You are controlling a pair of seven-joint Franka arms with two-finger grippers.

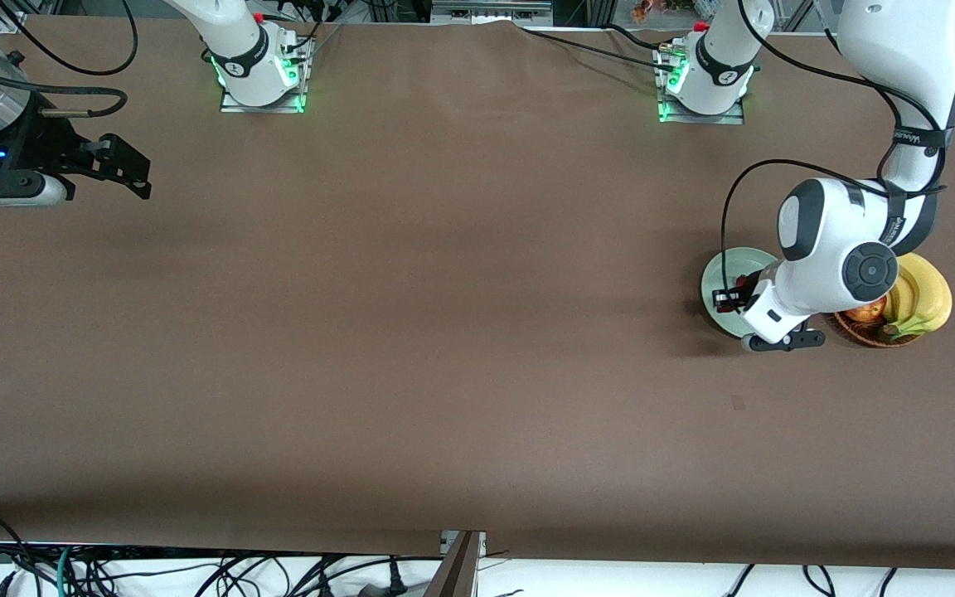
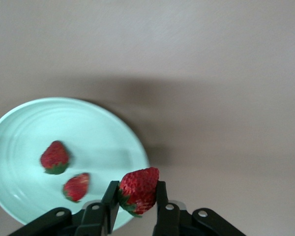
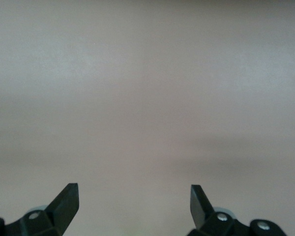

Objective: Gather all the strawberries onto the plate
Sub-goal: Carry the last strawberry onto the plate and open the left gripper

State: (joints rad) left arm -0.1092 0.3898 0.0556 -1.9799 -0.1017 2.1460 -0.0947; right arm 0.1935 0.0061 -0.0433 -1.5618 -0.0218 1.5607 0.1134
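Left wrist view: left gripper [image 2: 137, 196] clamped on a strawberry [image 2: 138, 190], held over the rim of the mint-green plate [image 2: 103, 128]. Two more strawberries lie in the plate, one [image 2: 54, 157] close beside the other [image 2: 76, 187], not touching. Front view: the plate [image 1: 726, 278] sits on the brown desk [image 1: 444, 332] toward the left arm's end, just beside a wicker basket [image 1: 863, 333] holding bananas [image 1: 921, 303] and an apple [image 1: 865, 313]. Left gripper [image 1: 726, 298] is over the plate. Right gripper [image 1: 125, 170] waits well apart from the plate at the right arm's end, fingers [image 3: 64, 201] spread apart, nothing between.
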